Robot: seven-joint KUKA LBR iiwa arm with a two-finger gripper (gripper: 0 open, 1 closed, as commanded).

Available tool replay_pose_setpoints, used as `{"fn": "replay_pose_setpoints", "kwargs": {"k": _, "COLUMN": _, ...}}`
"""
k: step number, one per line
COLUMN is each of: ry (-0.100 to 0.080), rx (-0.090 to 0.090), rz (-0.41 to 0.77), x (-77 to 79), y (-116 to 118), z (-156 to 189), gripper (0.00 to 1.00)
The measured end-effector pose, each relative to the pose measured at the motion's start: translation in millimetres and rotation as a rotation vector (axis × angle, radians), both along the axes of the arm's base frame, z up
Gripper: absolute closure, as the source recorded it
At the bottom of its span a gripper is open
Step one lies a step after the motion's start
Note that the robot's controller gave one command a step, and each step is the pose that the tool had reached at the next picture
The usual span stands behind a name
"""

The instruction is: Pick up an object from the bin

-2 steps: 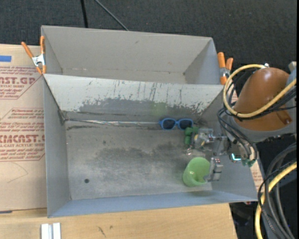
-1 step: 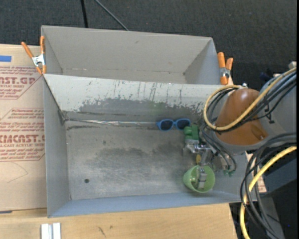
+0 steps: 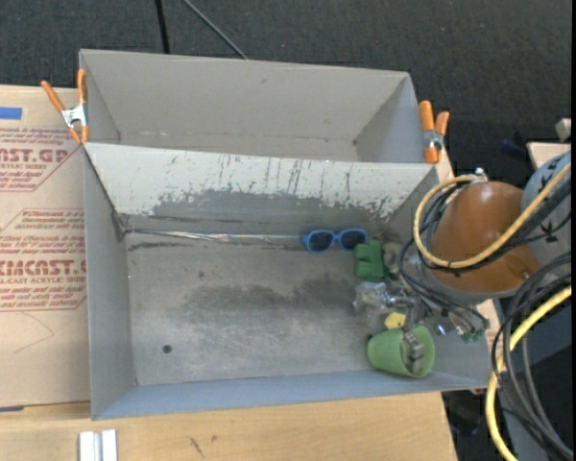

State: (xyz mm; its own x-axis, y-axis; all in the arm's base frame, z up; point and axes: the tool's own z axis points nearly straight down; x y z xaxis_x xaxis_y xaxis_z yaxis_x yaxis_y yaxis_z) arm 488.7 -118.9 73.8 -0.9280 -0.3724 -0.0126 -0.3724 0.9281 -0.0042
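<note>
1. Three things lie near the gripper (image 3: 396,307) in the bin's (image 3: 230,320) 4 o'clock corner.
2. A green cup (image 3: 392,351) lies just beside it at 6 o'clock, a green block (image 3: 369,260) at 11 and blue sunglasses (image 3: 333,240) at 10.
3. Whether the gripper is open or closed cannot be told.

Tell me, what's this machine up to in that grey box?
A robot arm reaches from the right into a grey metal bin to pick something out. Its gripper is low at the bin's right end, between a green block and a rounded green object near the front wall. Blue sunglasses lie by the back wall. Nothing is clearly held yet.
</note>
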Motion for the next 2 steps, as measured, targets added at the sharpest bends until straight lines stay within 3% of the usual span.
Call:
{"fn": "replay_pose_setpoints", "kwargs": {"k": 1, "ry": 0.005, "rx": 0.0, "rz": -0.001, "x": -1.5, "y": 0.0, "z": -1.0, "gripper": 1.0}}
{"fn": "replay_pose_setpoints", "kwargs": {"k": 2, "ry": 0.001, "rx": -0.003, "rz": 0.035, "x": 47.9, "y": 2.4, "z": 154.3, "gripper": 1.0}}
